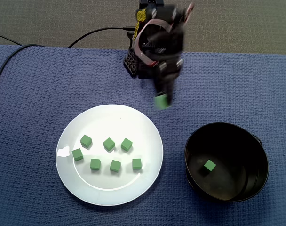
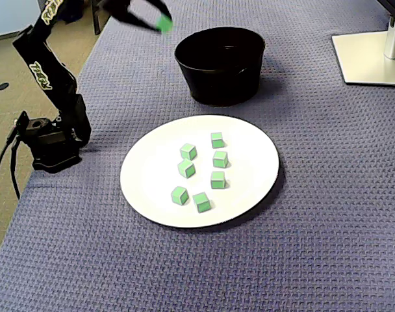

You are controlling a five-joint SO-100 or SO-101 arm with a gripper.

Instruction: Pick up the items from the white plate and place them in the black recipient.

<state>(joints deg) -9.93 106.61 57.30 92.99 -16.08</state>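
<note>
Several green cubes (image 1: 109,144) (image 2: 187,168) lie on the white plate (image 1: 143,127) (image 2: 256,146). The black bowl (image 1: 256,146) (image 2: 220,78) stands beside the plate, and one green cube (image 1: 209,165) rests on its bottom. My gripper (image 1: 162,101) (image 2: 162,23) is raised above the cloth between plate and bowl, shut on a green cube (image 1: 162,102) (image 2: 163,25). The arm is motion-blurred in both fixed views.
A blue-grey woven cloth (image 1: 39,94) (image 2: 314,247) covers the table. The arm's base (image 2: 51,140) sits at the cloth's edge with cables (image 1: 6,61) trailing off. A white stand foot (image 2: 373,58) occupies one corner.
</note>
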